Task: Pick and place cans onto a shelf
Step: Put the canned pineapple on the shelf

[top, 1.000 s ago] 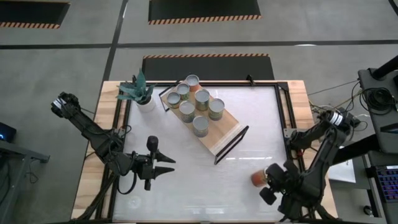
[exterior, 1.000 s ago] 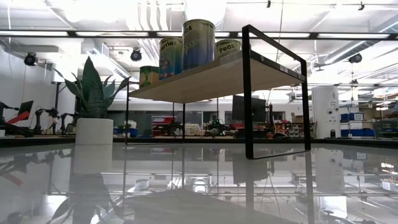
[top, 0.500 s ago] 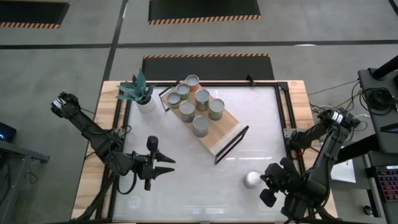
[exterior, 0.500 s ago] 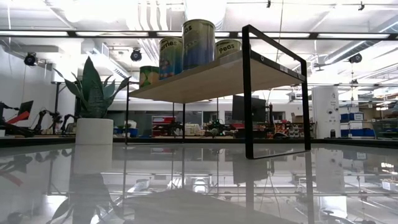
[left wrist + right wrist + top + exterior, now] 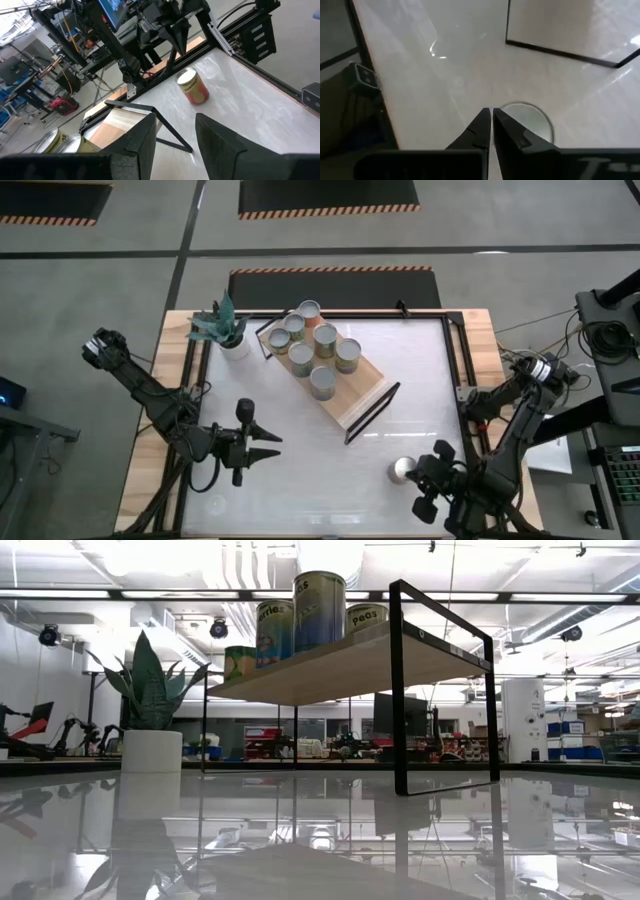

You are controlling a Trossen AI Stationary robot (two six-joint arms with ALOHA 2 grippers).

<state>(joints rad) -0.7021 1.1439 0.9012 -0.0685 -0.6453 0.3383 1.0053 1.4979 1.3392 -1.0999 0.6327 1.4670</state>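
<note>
One can (image 5: 402, 470) stands on the white table near its front right, round silvery top up; the left wrist view shows its red-and-yellow label (image 5: 193, 86). My right gripper (image 5: 420, 474) is shut, slanting down right beside it, its tips over the edge of the can's top (image 5: 526, 123). Several more cans (image 5: 322, 350) stand on the light-wood shelf (image 5: 352, 397) at the table's middle far side. My left gripper (image 5: 277, 446) hangs open over the left part of the table with nothing between its fingers (image 5: 146, 134). My right gripper's shut fingertips (image 5: 485, 120) lie over the rim of the can's top (image 5: 506, 111), slanting down from the table's right. Whether they touch the rim I cannot tell. The can stands on its base on the table.
A white pot with a green plant (image 5: 226, 332) stands at the far left, next to the shelf's end. A black frame (image 5: 452, 360) runs along the table's edges. Bare tabletop (image 5: 330, 480) lies between the two grippers.
The can near my right gripper showed its orange side a second ago; now it shows its round top, stood upright. My right gripper has stayed shut, rolled and tipped at the wrist, and shifted a little toward the table's near edge.
</note>
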